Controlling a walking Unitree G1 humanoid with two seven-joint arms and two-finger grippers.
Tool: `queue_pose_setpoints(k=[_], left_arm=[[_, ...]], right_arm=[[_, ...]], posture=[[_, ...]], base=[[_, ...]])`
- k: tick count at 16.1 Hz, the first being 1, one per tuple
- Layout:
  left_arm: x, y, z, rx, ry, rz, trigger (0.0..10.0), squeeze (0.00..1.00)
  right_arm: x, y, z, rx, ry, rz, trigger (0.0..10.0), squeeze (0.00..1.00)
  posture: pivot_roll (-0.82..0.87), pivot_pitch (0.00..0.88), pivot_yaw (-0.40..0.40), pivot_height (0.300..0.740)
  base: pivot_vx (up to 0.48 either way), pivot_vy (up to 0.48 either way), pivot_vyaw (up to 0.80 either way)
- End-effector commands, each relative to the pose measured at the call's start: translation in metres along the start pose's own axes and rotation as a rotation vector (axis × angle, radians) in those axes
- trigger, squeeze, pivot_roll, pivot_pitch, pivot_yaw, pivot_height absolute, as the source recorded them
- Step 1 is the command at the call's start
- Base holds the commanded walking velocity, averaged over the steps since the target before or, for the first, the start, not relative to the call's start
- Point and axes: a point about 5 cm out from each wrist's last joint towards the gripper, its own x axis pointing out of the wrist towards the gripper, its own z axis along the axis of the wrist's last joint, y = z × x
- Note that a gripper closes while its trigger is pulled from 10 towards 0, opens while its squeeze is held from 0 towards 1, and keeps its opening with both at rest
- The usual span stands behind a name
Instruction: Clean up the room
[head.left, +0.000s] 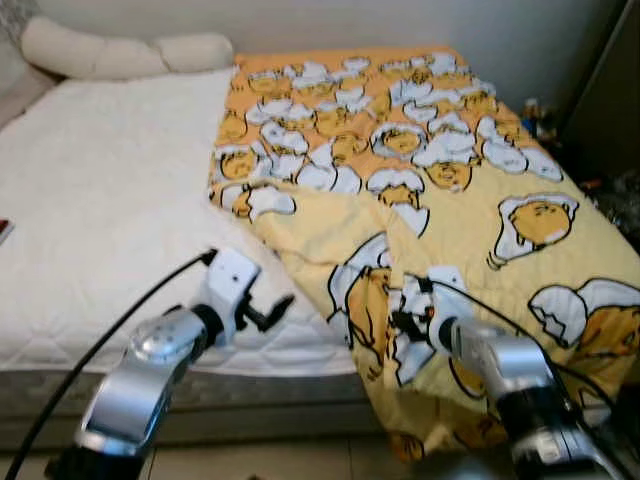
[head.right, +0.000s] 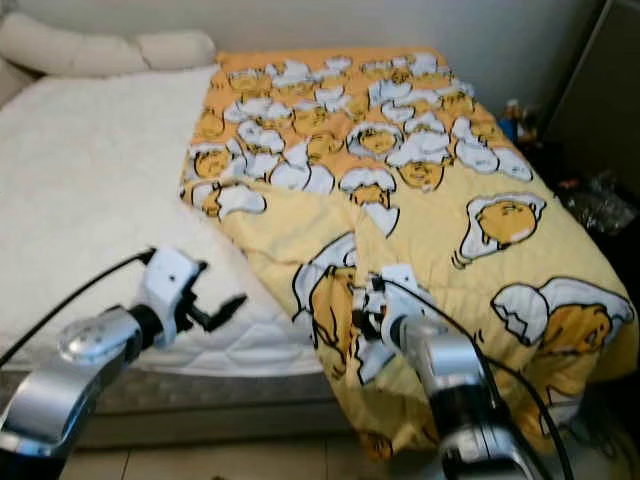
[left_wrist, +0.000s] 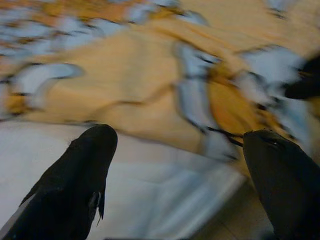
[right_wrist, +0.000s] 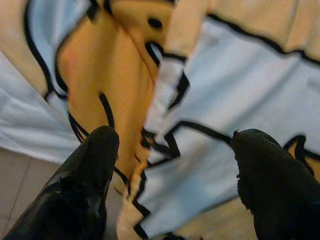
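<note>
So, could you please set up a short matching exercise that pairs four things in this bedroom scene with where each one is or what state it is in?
Things:
1. yellow cartoon blanket
2. pillows
3. left gripper
4. right gripper

Places or states:
A. at the head of the bed, by the wall
B. open, fingers on either side of a hanging fold of the blanket
C. spread over the bed's right side, its near edge hanging over the foot
D. open, over the white mattress at the bed's near edge, beside the blanket

Pairs: 1-C, 2-A, 3-D, 4-B
</note>
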Motion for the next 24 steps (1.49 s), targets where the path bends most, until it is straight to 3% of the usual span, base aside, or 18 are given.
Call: queue_pose_setpoints(k=[1, 3, 6, 7, 11, 12, 13, 14, 24], left_arm=[[0.004, -0.003, 0.004, 0.024, 0.018, -0.103, 10.0, 0.22], [0.005, -0.007, 0.008, 0.058, 0.054, -0.225, 10.0, 0.0], [0.007, -0.009, 0.017, 0.069, 0.058, -0.292, 10.0, 0.0], [0.006, -0.011, 0.018, 0.07, 0.066, -0.319, 10.0, 0.0], [-0.003, -0.018, 0.013, 0.069, 0.109, -0.395, 10.0, 0.0], [-0.004, -0.018, 0.012, 0.069, 0.117, -0.397, 10.0, 0.0], [-0.005, -0.019, 0.011, 0.067, 0.124, -0.397, 10.0, 0.0], [-0.005, -0.018, 0.011, 0.065, 0.128, -0.393, 10.0, 0.0], [-0.012, -0.018, 0.008, 0.069, 0.16, -0.393, 10.0, 0.0]], right_arm=[[0.003, -0.005, 0.004, 0.01, 0.023, -0.014, 10.0, 1.0], [0.01, -0.006, 0.005, -0.016, 0.062, -0.018, 10.0, 1.0], [0.019, -0.001, 0.012, -0.002, 0.057, -0.033, 10.0, 1.0], [0.022, 0.002, 0.011, -0.008, 0.061, -0.042, 10.0, 0.0], [0.029, 0.015, 0.004, 0.041, 0.072, -0.02, 10.0, 0.0], [0.029, 0.015, 0.002, 0.017, 0.08, -0.03, 8.5, 0.0], [0.03, 0.016, 0.0, 0.025, 0.077, -0.04, 2.7, 0.0], [0.031, 0.016, -0.001, 0.035, 0.071, -0.049, 0.0, 0.0], [0.032, 0.013, -0.007, -0.022, 0.059, -0.114, 0.0, 0.0]], posture=[[-0.11, 0.0, 0.032, 0.74], [-0.1, 0.0, 0.021, 0.74], [-0.09, 0.0, 0.019, 0.74], [-0.08, 0.023, 0.024, 0.74], [-0.06, 0.065, 0.035, 0.74], [-0.06, 0.067, 0.034, 0.74], [-0.06, 0.071, 0.035, 0.74], [-0.05, 0.077, 0.037, 0.74], [-0.03, 0.086, 0.045, 0.74]], base=[[0.0, 0.0, 0.0], [0.0, 0.0, 0.0], [0.0, 0.0, 0.0], [0.0, 0.0, 0.0], [0.0, 0.0, 0.0], [0.0, 0.0, 0.0], [0.0, 0.0, 0.0], [0.0, 0.0, 0.0], [0.0, 0.0, 0.0]])
